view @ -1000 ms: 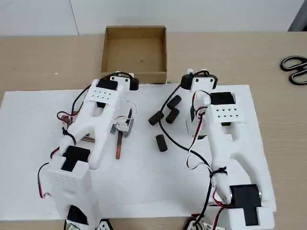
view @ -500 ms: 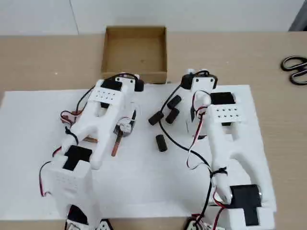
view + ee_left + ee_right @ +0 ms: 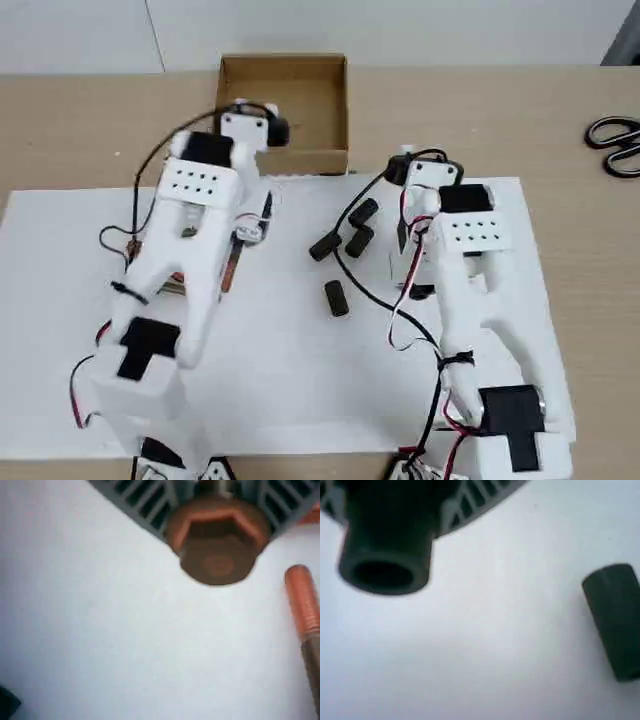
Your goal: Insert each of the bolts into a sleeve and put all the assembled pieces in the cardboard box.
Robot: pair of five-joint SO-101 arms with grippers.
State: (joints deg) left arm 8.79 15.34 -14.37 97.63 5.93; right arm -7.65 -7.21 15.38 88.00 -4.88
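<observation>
Item, mating step: my left claw (image 3: 243, 232) grips one bolt (image 3: 217, 545), my right claw (image 3: 404, 240) grips one sleeve (image 3: 385, 545), both over the white sheet (image 3: 300, 380) near loose sleeves (image 3: 336, 298); next call, I judge: bolt tip lined to sleeve bore, then box (image 3: 285, 105).

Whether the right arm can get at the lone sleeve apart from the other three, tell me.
Probably yes for reach: white sheet and its own black cable lie between the right gripper and the lone sleeve. But that gripper is shut on the held sleeve, so grasping looks blocked.
</observation>
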